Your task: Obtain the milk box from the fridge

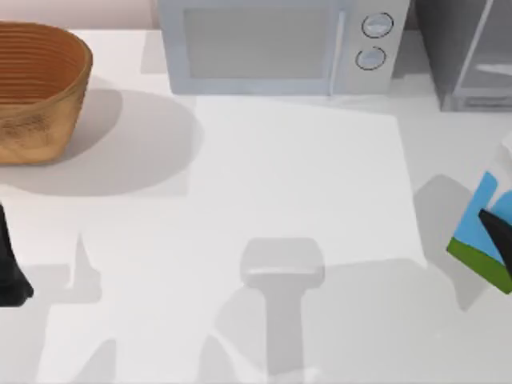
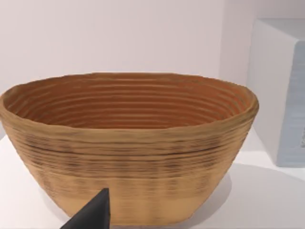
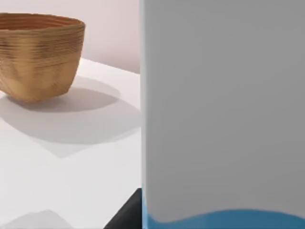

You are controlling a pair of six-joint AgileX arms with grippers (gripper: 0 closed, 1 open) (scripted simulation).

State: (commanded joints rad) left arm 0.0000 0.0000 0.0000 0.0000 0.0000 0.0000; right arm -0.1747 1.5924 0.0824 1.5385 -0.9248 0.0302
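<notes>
Fingers [image 1: 498,232] of the right gripper [image 1: 502,240] clasp one milk box [image 1: 480,232]; one basket [image 1: 36,88] stands apart.

The microwave [image 1: 280,46] is set at the back. Left of it a basket [image 1: 36,92] is seen; right, the fridge [image 1: 468,52]. The milk box [image 1: 484,236], seemingly gripped, is tilted front-right of it.

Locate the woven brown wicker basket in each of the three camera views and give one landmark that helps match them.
Top view: the woven brown wicker basket sits at the table's far left, left of the light grey microwave.
Left wrist view: the basket stands close, across the middle, with the microwave's side beside it.
Right wrist view: the basket stands far off, beyond the milk box.
Shared landmark: the white table.
</notes>
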